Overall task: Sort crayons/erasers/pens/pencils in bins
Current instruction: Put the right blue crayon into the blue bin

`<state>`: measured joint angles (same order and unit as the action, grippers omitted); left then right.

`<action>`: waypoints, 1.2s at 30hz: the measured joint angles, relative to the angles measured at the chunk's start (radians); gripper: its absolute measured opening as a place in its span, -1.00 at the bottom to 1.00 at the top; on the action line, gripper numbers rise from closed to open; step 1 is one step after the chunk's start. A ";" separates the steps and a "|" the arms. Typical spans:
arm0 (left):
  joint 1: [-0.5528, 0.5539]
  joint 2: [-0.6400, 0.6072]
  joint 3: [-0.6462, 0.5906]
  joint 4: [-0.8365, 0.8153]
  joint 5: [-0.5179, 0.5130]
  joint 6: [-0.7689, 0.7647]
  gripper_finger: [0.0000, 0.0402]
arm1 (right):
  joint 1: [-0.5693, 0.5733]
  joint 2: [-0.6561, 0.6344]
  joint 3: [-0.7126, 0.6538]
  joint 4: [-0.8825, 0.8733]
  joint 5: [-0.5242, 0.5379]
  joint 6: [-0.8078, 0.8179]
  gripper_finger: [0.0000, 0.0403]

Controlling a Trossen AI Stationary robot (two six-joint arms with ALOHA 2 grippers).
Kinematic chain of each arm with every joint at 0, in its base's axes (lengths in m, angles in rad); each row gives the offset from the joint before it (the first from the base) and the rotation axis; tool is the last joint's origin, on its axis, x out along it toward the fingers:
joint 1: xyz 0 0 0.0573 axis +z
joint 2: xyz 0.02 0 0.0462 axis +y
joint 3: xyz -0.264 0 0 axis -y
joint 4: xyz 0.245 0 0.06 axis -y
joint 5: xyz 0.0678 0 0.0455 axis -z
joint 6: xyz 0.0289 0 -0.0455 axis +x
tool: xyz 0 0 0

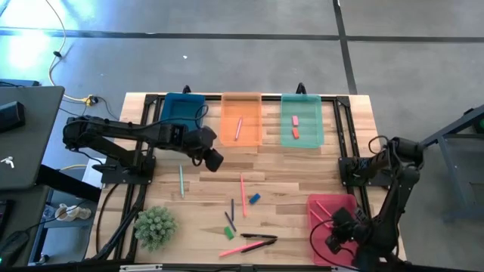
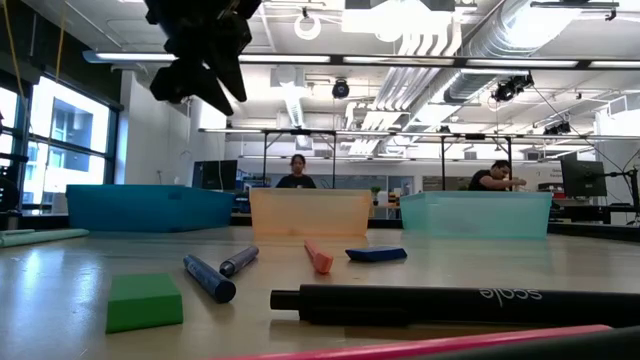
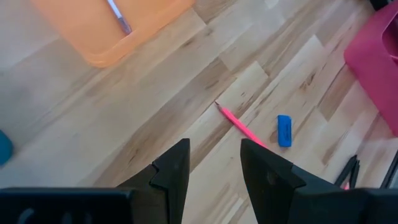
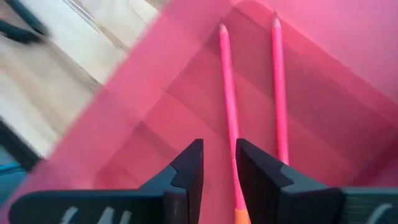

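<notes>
Right now the right gripper (image 4: 217, 165) is hanging over the red-pink bin (image 1: 344, 205) at the table's near right corner, fingers parted a little, gripping nothing; a pink pencil (image 4: 229, 106) is lying in the gap under them on the bin floor, and a second pink pencil (image 4: 279, 93) is lying just beside it, roughly parallel. Left gripper (image 3: 214, 165) is hovering above bare wood (image 3: 155, 106) just in front of the blue bin (image 1: 181, 108) and the orange bin (image 1: 242, 121), fingers parted about halfway, also holding nothing.

Out from there: orange bin is holding one thin stick (image 1: 238, 127). Green bin (image 1: 302, 125) is holding two red-orange erasers (image 1: 295, 119), one beyond the other. Blue bin contents cannot be made out.

Loose on the table: a blue eraser (image 1: 254, 199) is sitting just beside a long pink stick (image 1: 243, 193) mid-table; a green eraser (image 1: 228, 232) is lying nearer the front edge, near two dark short sticks (image 1: 232, 214). A light green stick (image 1: 181, 180) is lying apart toward the left. A black pen (image 1: 259, 236) and a pink stick (image 1: 243, 248) are lying at the front edge. A small green plant (image 1: 155, 227) is standing at the front left.

Two people (image 2: 297, 172) are showing far back in the room, in the low view.
</notes>
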<state>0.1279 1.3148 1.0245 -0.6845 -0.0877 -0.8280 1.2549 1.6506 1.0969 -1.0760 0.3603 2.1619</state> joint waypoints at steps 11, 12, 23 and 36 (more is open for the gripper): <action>0.044 0.000 0.000 -0.035 0.050 0.129 -0.35 | -0.055 -0.129 0.000 -0.032 0.034 0.015 -0.57; 0.049 0.000 0.000 -0.051 0.050 0.133 -0.35 | -0.068 -0.140 0.000 -0.035 0.042 0.014 -0.57; 0.084 0.000 0.000 -0.251 0.054 0.265 -0.19 | -0.272 -0.227 0.000 -0.050 0.203 -0.118 -0.57; 0.071 0.000 0.000 -0.175 0.055 0.599 -0.04 | -0.597 -0.272 0.001 -0.048 0.247 -0.402 -0.57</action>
<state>0.1989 1.3148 1.0245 -0.8592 -0.0332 -0.2285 0.6580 1.3785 1.0977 -1.1238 0.6075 1.7600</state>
